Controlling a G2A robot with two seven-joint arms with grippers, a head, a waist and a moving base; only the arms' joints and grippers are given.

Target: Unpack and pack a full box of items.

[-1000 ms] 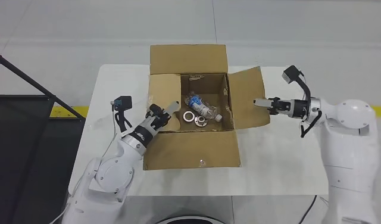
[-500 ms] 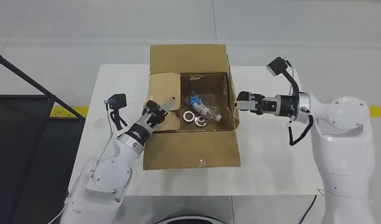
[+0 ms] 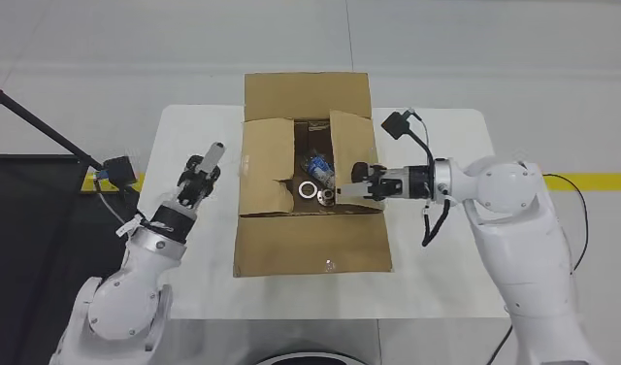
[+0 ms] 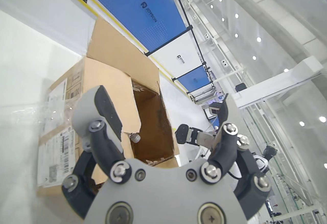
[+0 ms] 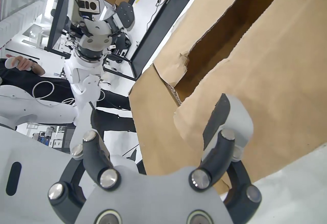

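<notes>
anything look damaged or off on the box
Yes. The box has ragged, torn cardboard on both side flaps: the left flap at one corner, the right flap along its edge. The right flap is folded in over the opening.

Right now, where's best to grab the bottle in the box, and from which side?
Probably its middle, gripped across the narrow width, coming straight down through the open top. The bottle lies on its side on the box floor, walled in all round. The right flap and right hand cover one end, so the open left hand has the clearer way in.
</notes>
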